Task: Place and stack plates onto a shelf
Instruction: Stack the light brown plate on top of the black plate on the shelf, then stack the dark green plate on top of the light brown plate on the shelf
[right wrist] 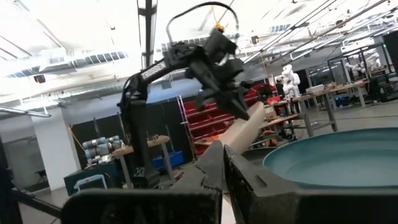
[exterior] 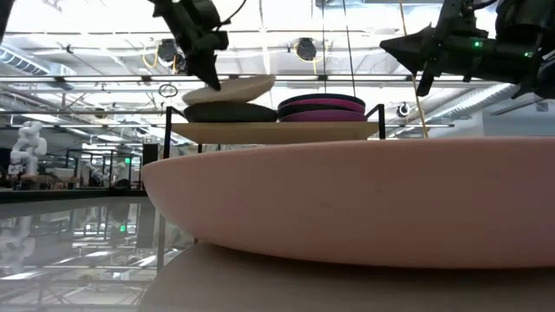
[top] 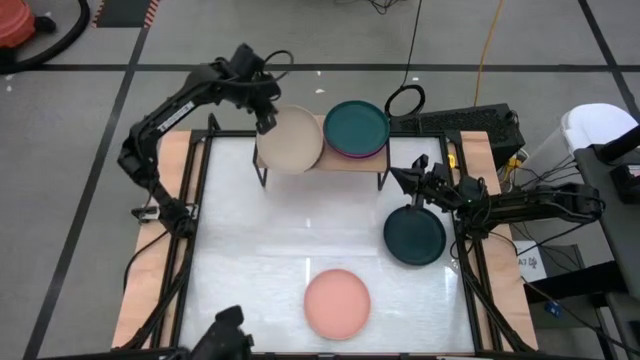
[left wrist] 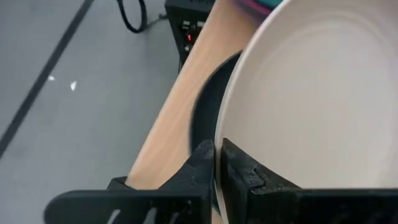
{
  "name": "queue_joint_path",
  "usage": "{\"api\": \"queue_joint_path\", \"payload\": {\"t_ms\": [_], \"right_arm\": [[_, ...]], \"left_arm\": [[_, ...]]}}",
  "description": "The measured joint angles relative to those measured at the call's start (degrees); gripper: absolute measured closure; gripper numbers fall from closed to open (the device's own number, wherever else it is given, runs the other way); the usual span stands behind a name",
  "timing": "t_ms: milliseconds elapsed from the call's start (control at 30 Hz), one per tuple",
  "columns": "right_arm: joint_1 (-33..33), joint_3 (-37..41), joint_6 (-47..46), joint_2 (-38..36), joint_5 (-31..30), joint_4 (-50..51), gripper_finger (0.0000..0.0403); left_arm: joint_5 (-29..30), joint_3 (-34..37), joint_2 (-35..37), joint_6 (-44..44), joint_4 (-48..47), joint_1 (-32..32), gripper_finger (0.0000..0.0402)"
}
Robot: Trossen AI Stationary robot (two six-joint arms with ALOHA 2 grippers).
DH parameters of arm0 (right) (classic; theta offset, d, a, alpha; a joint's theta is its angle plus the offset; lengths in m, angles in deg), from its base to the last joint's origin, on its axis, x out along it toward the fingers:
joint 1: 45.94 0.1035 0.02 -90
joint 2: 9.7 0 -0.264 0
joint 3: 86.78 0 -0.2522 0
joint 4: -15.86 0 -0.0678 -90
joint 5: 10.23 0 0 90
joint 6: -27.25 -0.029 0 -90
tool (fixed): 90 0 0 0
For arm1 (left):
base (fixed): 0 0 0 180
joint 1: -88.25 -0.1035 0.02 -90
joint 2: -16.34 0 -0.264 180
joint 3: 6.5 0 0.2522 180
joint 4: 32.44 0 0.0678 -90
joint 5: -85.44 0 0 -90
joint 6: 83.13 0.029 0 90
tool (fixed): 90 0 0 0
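My left gripper (top: 266, 122) is shut on the beige plate (top: 290, 140) over the left half of the light-wood shelf (top: 345, 162). A dark grey plate (exterior: 230, 113) lies on the shelf right under it. On the shelf's right half a dark teal plate (top: 356, 126) tops a stack of a purple plate and a magenta plate (exterior: 323, 114). My right gripper (top: 415, 185) is shut and empty, raised in the air (exterior: 418, 54) above the far rim of another dark teal plate (top: 414, 236) lying on the table. A salmon pink plate (top: 337, 303) lies near the table's near edge. My left gripper pinches the beige plate's rim (left wrist: 231, 130) on its far left side, one finger (left wrist: 202, 163) under the rim and one on the plate's inner face. The fingers come from above, slanting in from the far left. The plate (exterior: 234, 87) hangs tilted, its held side higher, close over the dark grey plate; whether they touch I cannot tell.
Black frame rails (top: 200, 200) run along both sides of the white table top (top: 270, 240). A black device and cables (top: 470, 122) sit by the far right corner. Bare table top lies between the shelf and the salmon plate.
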Motion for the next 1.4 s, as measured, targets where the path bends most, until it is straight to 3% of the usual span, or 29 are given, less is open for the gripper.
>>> {"api": "queue_joint_path", "payload": {"t_ms": [367,667,867,1033,1133,1267,1400], "right_arm": [[0.83,0.0,1.91,0.0,-0.02,0.17,0.0403],[0.83,0.0,2.24,0.0,-0.09,0.13,0.0403],[0.83,0.0,2.75,0.0,-0.11,0.35,0.0403],[0.83,0.0,3.21,-0.01,-0.11,1.61,0.0403],[0.78,0.0,2.78,0.0,1.77,3.15,0.0403],[0.83,0.0,4.22,-0.05,7.26,3.05,0.0403],[0.83,-0.27,5.1,-0.66,7.55,3.04,0.0403]], "left_arm": [[-0.72,-0.02,-2.29,0.98,-0.24,-1.88,0.0373],[0.61,-0.02,-2.27,1.08,-0.07,-1.9,0.0282],[0.74,0.0,0.25,0.48,0.02,-1.88,0.0264],[-4.93,0.8,7.55,-0.75,0.93,-1.6,0.0264],[-7.45,3.73,14.81,-1.94,6.71,-0.99,0.0264],[-8.04,14.06,26.66,-6.15,17.46,0.74,0.0264],[-8.3,29.62,39.45,-11.59,31.15,4.49,0.0264]]}}
